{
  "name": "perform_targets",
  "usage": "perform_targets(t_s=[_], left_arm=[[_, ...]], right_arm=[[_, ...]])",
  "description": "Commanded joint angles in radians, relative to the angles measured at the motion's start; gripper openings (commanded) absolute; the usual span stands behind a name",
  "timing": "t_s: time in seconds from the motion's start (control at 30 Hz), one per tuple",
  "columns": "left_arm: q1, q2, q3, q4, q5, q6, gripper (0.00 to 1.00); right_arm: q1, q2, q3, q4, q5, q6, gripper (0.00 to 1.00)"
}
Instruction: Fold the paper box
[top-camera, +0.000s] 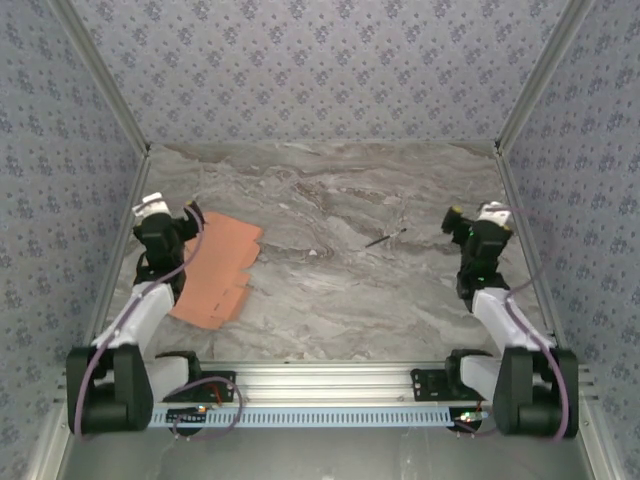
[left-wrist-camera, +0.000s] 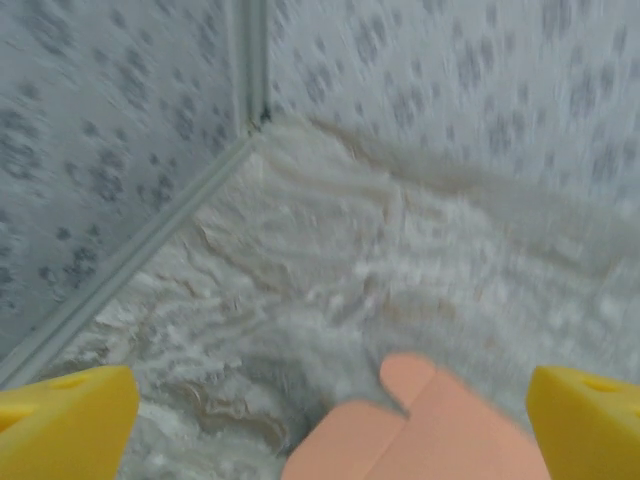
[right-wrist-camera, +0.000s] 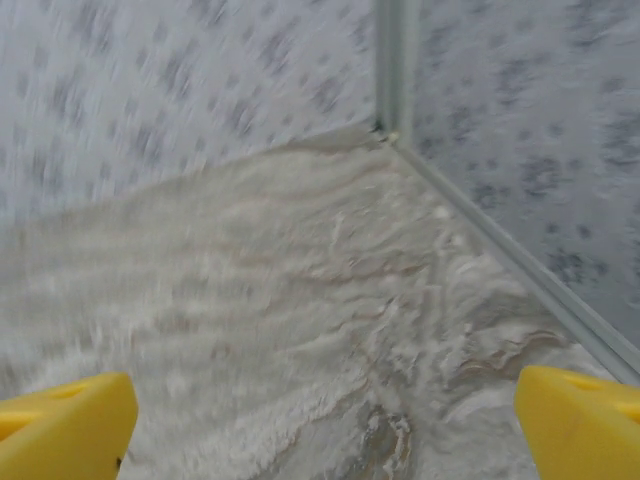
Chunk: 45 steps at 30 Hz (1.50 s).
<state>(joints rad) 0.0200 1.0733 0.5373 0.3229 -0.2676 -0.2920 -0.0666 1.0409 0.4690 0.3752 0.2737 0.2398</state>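
Wide marble counter (top-camera: 350, 250), walled in on three sides by patterned panels, and the job has barely opened. The paper box (top-camera: 220, 265) is not a box at all right now: it lies as a flat salmon-orange die-cut sheet on the left half of the counter, just ahead of the left arm, with its notched tabs along the right edge and no panel lifted or creased up that I can make out from above. So nothing counts as done, and the whole fold is left: every flap to raise, every tab to tuck, the walls to close. Now the left tool (left-wrist-camera: 325, 430), and it is spread wide, yellow fingers (left-wrist-camera: 65, 425) far apart at either side of the wrist view, pinching nothing. One rounded tab of the sheet pokes up between them at the bottom of that view, so the tool sits over the sheet's far end. Whether it touches the card I cannot tell. Over to the right tool (right-wrist-camera: 320, 425), also spread wide and holding nothing, well apart from the sheet on the right side of the counter with bare marble under it. My read is that the left side is lined up for a first grasp while the right is moving too. Smallest of all, a thin dark sliver (top-camera: 385, 238) lies on the marble between the two arms, nearer the right one, too small to identify.
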Motion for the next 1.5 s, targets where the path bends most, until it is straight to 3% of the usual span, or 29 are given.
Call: perform_targets(t_s=[0.0,0.07,0.13,0.3,0.47,0.73,1.13,1.27,1.4,1.47], left_arm=[[0.000,-0.045,0.041,-0.264,0.132,-0.229,0.99],[-0.026,-0.029,0.044,-0.280,0.268,-0.268,0.99],[-0.101,0.006,0.067,-0.350,0.305,-0.260,0.98],[-0.326,0.124,0.176,-0.606,0.163,-0.173,0.93],[-0.455,0.326,0.303,-0.764,0.060,-0.123,0.90],[-0.495,0.528,0.430,-0.845,0.027,-0.071,0.71],[-0.499,0.664,0.505,-0.872,-0.054,-0.046,0.41],[-0.499,0.657,0.512,-0.851,-0.055,-0.053,0.27],[-0.499,0.649,0.554,-0.855,-0.064,-0.066,0.04],[-0.498,0.631,0.589,-0.874,-0.057,-0.073,0.01]], right_arm=[[-0.008,-0.068,0.111,-0.350,-0.057,0.195,0.99],[0.034,-0.075,0.149,-0.398,-0.143,0.193,0.97],[0.113,-0.064,0.183,-0.430,-0.230,0.168,0.96],[0.385,0.013,0.259,-0.514,-0.260,0.092,0.95],[0.526,0.130,0.324,-0.555,-0.202,0.070,0.95],[0.540,0.171,0.321,-0.545,-0.204,0.103,0.96],[0.541,0.169,0.297,-0.561,-0.195,0.118,0.97],[0.541,0.175,0.301,-0.559,-0.199,0.121,0.97],[0.544,0.186,0.313,-0.560,-0.222,0.125,0.97],[0.550,0.189,0.326,-0.568,-0.244,0.115,0.97]])
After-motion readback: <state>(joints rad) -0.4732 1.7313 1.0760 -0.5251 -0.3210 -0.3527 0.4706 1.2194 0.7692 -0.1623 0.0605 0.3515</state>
